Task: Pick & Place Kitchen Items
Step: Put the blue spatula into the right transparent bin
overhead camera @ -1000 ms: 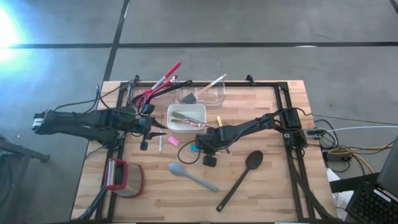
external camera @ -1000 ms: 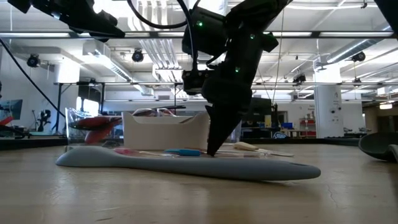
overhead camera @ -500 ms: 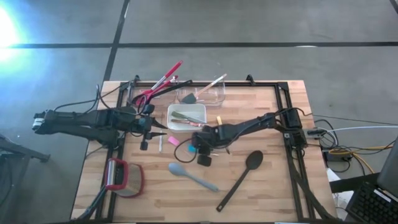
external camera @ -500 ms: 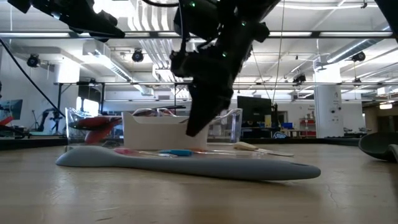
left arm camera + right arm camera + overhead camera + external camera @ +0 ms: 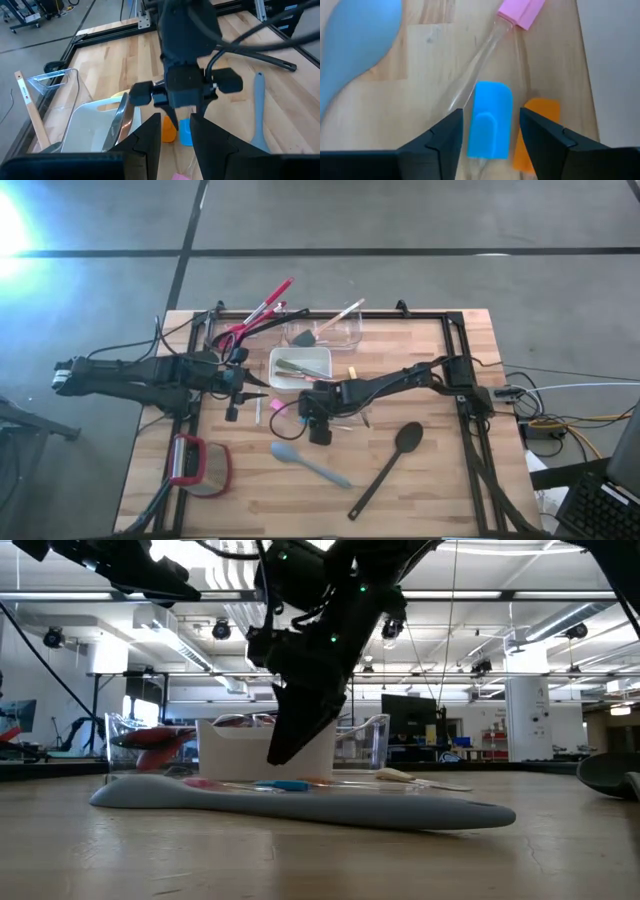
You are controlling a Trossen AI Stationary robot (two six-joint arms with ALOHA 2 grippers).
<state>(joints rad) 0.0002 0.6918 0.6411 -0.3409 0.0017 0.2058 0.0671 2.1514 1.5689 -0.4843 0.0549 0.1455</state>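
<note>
Hovering, high view: the right gripper (image 5: 317, 416) hung over small coloured pieces just in front of the white square dish (image 5: 300, 367); the left gripper (image 5: 252, 383) waited just left of that dish, farther from the pieces.
Containers, high view: the white square dish held a few utensils; the clear plastic tub (image 5: 322, 332) behind it held a pale-handled tool leaning out over its rim.
Loose items, high view: the grey-blue spoon (image 5: 310, 464) and the black spoon (image 5: 386, 468) lay well in front of the dish.
Low view: the right arm came down in front of the dish, fingertips off the tabletop.
Left wrist view: the left gripper's fingers (image 5: 146, 143) stood spread and empty; the orange piece (image 5: 167, 130) and blue piece (image 5: 185, 132) lay side by side beside the dish.
Right wrist view: the right gripper's fingers (image 5: 442, 137) were spread, nothing between them.
Key relation, right wrist view: the blue piece (image 5: 490, 119) lay directly ahead between the fingers, long axis along their reach; the orange piece (image 5: 536, 130) sat at its side near one finger, so a close likely needs careful centring.
</note>
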